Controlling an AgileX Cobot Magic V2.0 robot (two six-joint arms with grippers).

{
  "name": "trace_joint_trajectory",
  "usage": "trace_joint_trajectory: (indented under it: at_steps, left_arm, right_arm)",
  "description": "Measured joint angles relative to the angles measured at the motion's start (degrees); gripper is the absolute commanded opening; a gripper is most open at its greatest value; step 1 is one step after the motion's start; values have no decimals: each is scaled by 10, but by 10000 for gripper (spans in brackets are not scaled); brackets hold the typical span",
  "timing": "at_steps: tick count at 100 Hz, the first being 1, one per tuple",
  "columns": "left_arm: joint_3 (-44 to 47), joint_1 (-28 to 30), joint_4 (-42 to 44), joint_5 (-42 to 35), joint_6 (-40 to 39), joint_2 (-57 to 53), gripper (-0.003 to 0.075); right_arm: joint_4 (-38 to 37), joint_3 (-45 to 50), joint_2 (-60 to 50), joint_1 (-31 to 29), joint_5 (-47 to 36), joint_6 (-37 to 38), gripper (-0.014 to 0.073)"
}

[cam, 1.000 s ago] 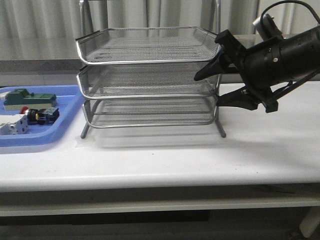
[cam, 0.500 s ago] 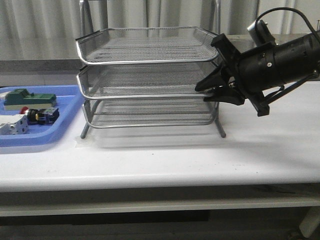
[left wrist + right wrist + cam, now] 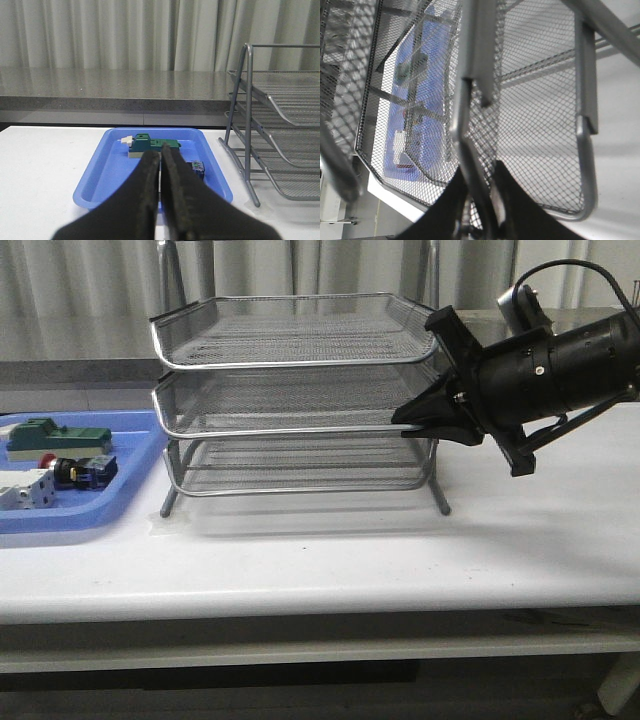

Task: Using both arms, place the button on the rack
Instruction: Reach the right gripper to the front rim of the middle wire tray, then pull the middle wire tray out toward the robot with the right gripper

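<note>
While the left jaws [image 3: 160,200] sit clenched, the right jaws [image 3: 408,426] reach level, clamped on the rack [image 3: 290,390] rim.

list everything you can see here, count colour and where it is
rack: 1, silver wire mesh, three tiers, middle of the table
blue tray: 1, blue plastic, on the table left of the rack
button: 1, red head with dark body, lying in the blue tray
green block: 1, green, at the back of the blue tray
white block: 1, white, at the tray's front left
table: 1, white, under everything
curtain: pale grey, behind the table
left gripper: 1, black, shut and empty, pointed at the blue tray
right gripper: 1, black, closed on the middle tier's front right rim
</note>
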Motion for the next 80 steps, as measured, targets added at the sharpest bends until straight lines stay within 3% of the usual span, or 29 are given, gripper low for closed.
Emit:
trace_joint_trajectory:
  at_steps: [28,80]
  left_arm:
    - [0,0,0,0,0,0,4]
    - [0,0,0,0,0,0,4]
  right_arm:
    - [7,62,-12,-2,37,-10,-64]
    - [8,246,-139,-1,47,-68,-64]
